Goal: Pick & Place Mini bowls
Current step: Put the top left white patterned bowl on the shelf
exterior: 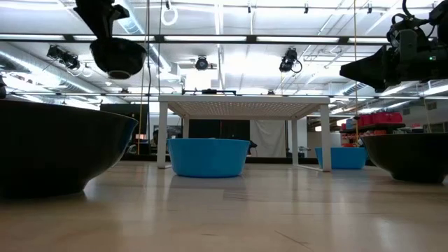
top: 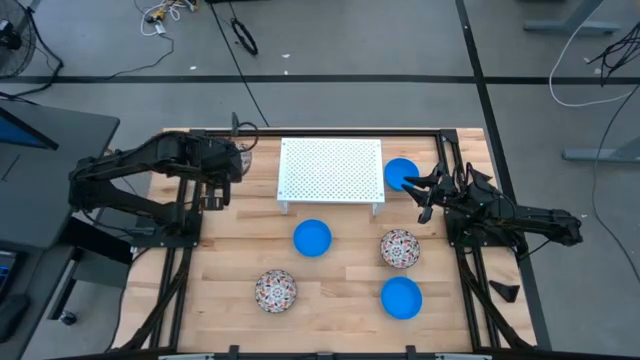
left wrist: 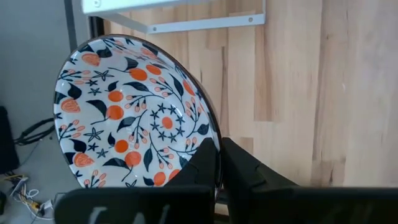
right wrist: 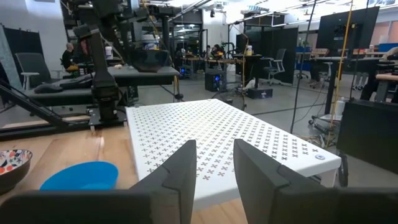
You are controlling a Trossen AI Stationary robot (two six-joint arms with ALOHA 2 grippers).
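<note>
Left end effector (left wrist: 217, 165) clamps floral bowl (left wrist: 134, 115) rim, bowl lifted beside rack (top: 331, 169).

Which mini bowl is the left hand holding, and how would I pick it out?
Start at the white perforated rack at the table's far middle. Beside its left end, the left hand is shut on the rim of a white round bowl with a red-and-dark floral pattern. It is the only bowl lifted off the wood; the other two patterned bowls rest on the table.
</note>
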